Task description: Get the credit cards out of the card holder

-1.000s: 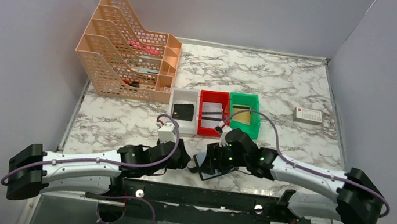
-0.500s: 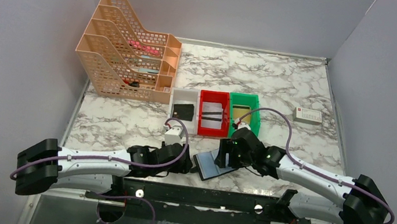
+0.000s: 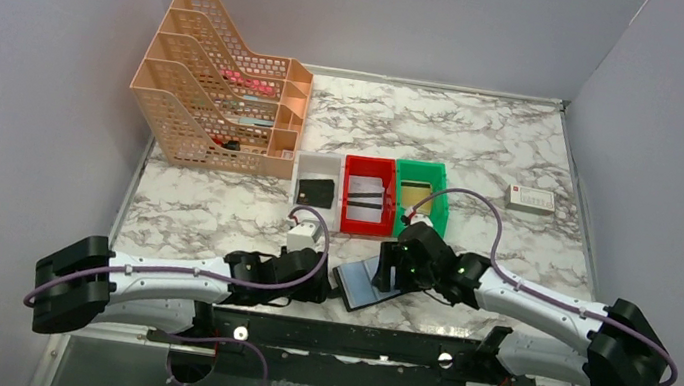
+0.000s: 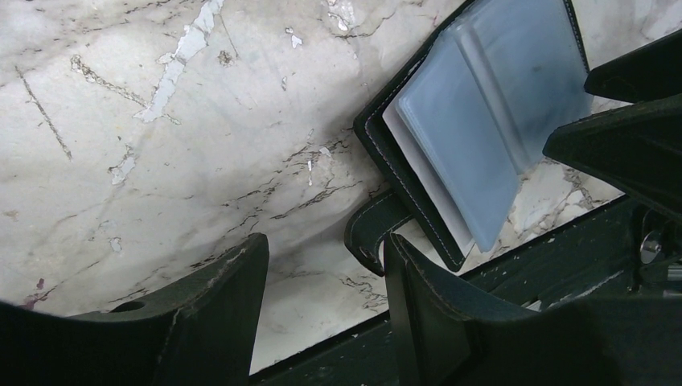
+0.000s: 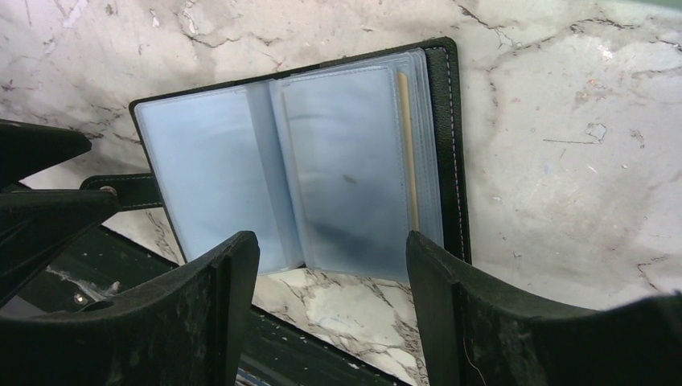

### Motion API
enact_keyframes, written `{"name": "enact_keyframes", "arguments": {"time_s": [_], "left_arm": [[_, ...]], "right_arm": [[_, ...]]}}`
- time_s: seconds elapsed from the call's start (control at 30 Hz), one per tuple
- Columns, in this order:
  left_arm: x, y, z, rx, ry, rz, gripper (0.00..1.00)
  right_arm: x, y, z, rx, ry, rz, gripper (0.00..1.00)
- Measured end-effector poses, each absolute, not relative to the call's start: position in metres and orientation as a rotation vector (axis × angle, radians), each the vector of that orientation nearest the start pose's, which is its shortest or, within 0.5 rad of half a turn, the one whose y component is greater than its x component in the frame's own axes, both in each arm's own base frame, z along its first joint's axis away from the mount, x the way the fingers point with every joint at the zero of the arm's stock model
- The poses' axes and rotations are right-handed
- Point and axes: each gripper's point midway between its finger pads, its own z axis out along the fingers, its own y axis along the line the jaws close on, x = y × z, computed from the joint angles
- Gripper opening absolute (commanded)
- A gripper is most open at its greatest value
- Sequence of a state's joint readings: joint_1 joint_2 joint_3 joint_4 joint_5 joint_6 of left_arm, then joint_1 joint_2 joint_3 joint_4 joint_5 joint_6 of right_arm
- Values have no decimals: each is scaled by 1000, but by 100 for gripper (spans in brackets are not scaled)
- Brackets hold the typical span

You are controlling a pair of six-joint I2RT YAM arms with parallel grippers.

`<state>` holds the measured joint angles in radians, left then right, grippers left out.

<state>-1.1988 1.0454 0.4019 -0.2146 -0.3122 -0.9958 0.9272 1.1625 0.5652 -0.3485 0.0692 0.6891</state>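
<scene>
Lying open ahead of right fingers (image 5: pixel 466 314), left fingers (image 4: pixel 217 310) — card holder (image 5: pixel 338 169) ungripped; both spread.

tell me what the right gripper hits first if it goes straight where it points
Probably the open card holder: its clear sleeve pages lie straight ahead of the right gripper, framed by its open jaws. How far off is unclear.
</scene>
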Motion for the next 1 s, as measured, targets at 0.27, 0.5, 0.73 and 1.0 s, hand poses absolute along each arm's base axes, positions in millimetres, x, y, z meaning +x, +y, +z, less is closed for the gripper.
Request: {"name": "enact_keyframes", "arguments": {"time_s": [0.27,0.5,0.73,1.0], "left_arm": [[114,-240,29,138,2503,-606,56],[115,-243,29,145,2505,-601,55],[116,-247,28,158,2504,-603,54],[117,-250,28,165,2501,-608,53]], "right_arm": [[153,226,38,-280,2615,524,68],[148,236,44,-302,2608,617,63],[144,244,61,-322,2565,720,63],[132,261,72,-379,2562,875,62]]}}
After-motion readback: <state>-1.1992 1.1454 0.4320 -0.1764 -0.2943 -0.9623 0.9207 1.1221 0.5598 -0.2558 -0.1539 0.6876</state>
